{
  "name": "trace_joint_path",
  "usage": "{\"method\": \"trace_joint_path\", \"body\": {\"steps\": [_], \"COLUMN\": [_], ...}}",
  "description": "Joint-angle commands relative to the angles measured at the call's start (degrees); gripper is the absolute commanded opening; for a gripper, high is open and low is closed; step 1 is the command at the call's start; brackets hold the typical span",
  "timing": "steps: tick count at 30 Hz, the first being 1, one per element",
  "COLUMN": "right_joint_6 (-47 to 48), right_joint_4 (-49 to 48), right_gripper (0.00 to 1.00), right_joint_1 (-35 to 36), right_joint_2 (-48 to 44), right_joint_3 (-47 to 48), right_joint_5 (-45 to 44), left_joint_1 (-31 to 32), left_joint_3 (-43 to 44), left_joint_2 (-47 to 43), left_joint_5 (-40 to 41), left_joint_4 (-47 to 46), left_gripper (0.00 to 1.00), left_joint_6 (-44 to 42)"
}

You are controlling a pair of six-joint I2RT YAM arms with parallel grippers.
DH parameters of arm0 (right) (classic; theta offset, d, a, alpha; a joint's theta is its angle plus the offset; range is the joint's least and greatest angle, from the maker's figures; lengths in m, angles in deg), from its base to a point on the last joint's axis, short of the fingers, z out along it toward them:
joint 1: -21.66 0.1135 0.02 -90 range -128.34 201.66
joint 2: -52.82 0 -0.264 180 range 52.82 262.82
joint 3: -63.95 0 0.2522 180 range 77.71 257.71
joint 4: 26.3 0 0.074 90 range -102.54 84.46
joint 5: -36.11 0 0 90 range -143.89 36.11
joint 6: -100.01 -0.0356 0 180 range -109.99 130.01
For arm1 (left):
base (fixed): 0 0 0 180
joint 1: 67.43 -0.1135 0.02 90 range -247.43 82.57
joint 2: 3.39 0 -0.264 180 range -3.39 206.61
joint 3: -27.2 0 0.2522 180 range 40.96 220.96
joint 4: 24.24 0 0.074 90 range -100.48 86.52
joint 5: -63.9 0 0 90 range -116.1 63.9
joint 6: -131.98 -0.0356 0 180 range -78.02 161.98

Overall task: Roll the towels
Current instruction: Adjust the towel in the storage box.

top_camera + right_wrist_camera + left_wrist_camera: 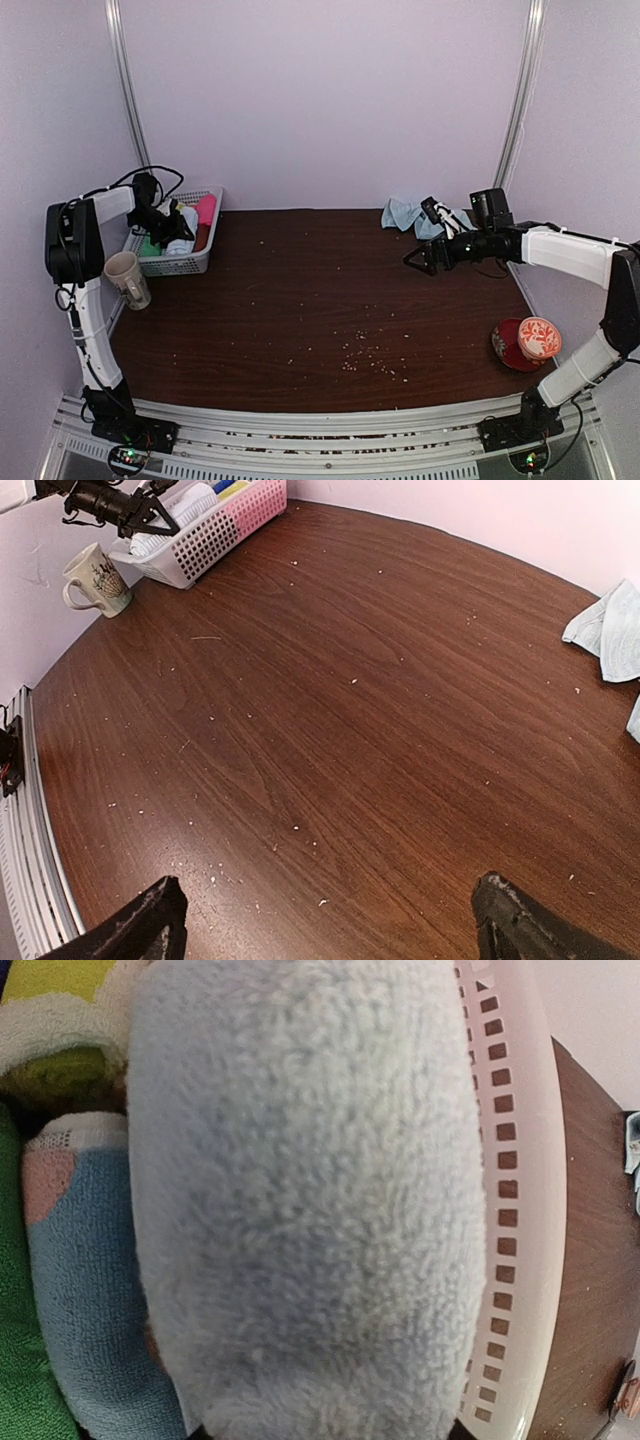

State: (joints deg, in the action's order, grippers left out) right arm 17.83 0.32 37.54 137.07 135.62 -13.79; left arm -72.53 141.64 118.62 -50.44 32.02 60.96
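Observation:
A pale blue rolled towel (300,1200) fills the left wrist view, lying lengthwise over the white basket (522,1210). My left gripper (176,228) is down in that basket at the far left, shut on this towel, and its fingers are hidden behind the cloth. A second pale blue towel (402,213) lies crumpled at the back right of the table; its edge (612,630) shows in the right wrist view. My right gripper (418,263) hangs just in front of it, above bare wood, open wide with nothing between its fingers (155,920).
The basket (178,267) also holds coloured rolls: pink (205,210), green (150,245) and bright blue (90,1290). A mug (127,280) stands in front of it. A red bowl with a patterned cup (527,342) sits at the near right. Crumbs dot the brown table (320,300).

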Motion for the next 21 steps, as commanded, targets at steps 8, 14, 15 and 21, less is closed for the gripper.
{"method": "trace_joint_path", "body": {"steps": [8,14,15,21], "right_joint_6": [1.4,1.4,1.4,1.5], "right_joint_4": [0.5,0.5,0.5,0.4], "right_gripper": [1.00,1.00,1.00,1.00], "right_joint_1": [0.9,0.9,0.9,1.0], "right_joint_2": [-0.8,-1.2,-1.4,-1.5], "right_joint_3": [1.7,1.7,1.7,1.7], "right_joint_5": [-1.4,-1.6,-1.6,-1.7], "left_joint_1": [0.9,1.0,0.9,1.0], "left_joint_3": [-1.9,2.0,2.3,3.7], "left_joint_2": [-0.4,-0.9,-0.9,-0.9], "left_joint_5": [1.2,5.2,5.9,11.2], "left_joint_4": [4.5,6.3,6.6,8.9], "left_gripper": [0.61,0.73,0.75,0.88], "left_joint_6": [0.6,0.9,0.7,0.0]}}
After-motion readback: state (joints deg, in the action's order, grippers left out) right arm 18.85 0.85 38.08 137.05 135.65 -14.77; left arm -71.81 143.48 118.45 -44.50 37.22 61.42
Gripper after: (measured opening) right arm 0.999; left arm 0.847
